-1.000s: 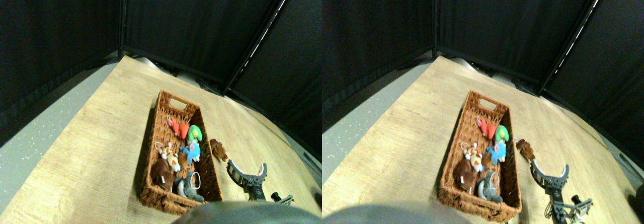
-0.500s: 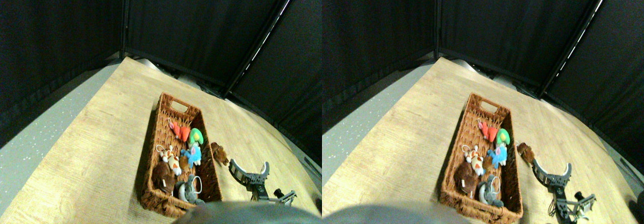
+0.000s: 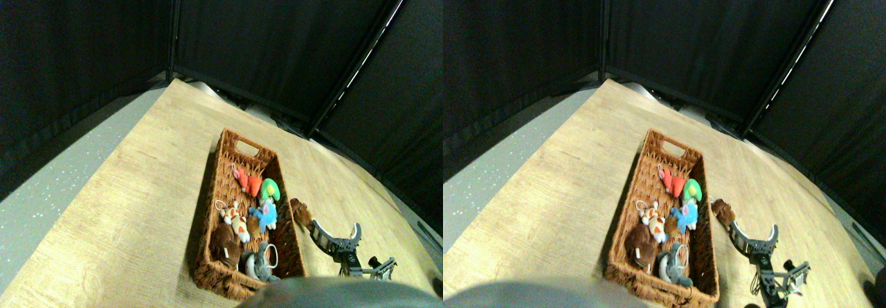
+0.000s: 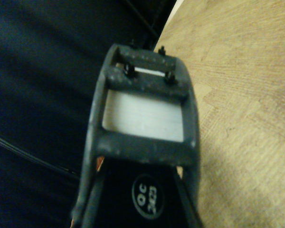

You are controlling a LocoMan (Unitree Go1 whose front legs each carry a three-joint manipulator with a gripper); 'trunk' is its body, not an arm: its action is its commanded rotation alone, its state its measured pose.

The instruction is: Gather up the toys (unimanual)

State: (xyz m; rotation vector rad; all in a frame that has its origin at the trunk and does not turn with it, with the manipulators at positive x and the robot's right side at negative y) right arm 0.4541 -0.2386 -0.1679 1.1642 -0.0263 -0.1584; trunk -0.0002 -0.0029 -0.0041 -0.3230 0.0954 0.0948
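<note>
A long brown wicker basket lies on the pale wood-grain tabletop, holding most of the small plush toys. From its left side: a dark brown plush animal near the front wall, a white-and-orange plush with a string loop just beyond it, a red plush toward the far end with the cut-out handle, a grey plush with a loop at the front right corner, a blue plush mid-basket, and a green plush against the right wall. Outside the basket, just beside that right wall, a small brown plush toy rests on the wood. The robot's dark two-jaw claw stands wide open to its right, the left jaw tip touching or nearly touching the brown toy, the other raised well apart; nothing sits between them. The wrist camera shows one dark open jaw frame over the tabletop edge, with black curtain behind.
</note>
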